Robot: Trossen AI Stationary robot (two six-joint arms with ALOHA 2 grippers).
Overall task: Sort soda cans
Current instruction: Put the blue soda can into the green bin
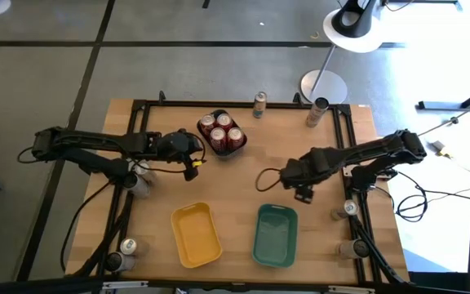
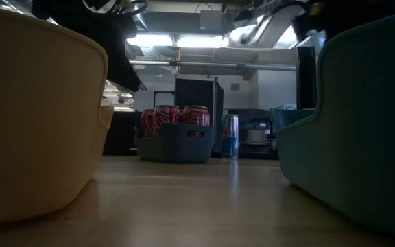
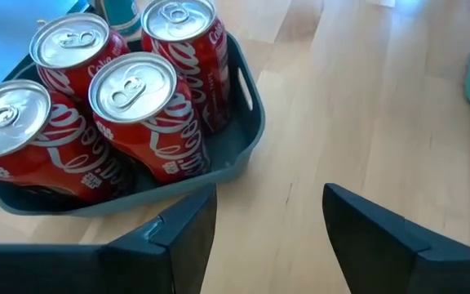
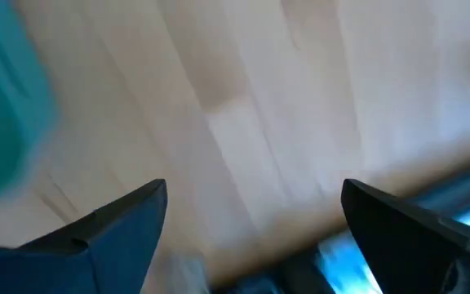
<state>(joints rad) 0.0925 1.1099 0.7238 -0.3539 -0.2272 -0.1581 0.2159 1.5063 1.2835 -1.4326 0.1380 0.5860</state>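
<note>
Several red soda cans [image 1: 222, 133] stand upright in a dark blue tray [image 3: 247, 122] at the far middle of the table. My left gripper [image 3: 269, 237] is open and empty. It hovers just near-left of that tray [image 1: 196, 159] and slants down toward it. My right gripper [image 4: 251, 220] is open and empty over bare wood, and it points down just above the far right corner of the teal tray [image 1: 300, 189]. Single cans stand upright at the far edge [image 1: 259, 104] [image 1: 320, 110] and near the table's left [image 1: 129, 247] and right [image 1: 348, 210] sides.
A yellow tray [image 1: 196, 235] and a teal tray [image 1: 274, 235] sit side by side at the near middle. A black frame [image 1: 243, 106] rims the table. Bare wood lies between the trays and the dark blue tray. A white lamp base [image 1: 323, 84] stands beyond the far edge.
</note>
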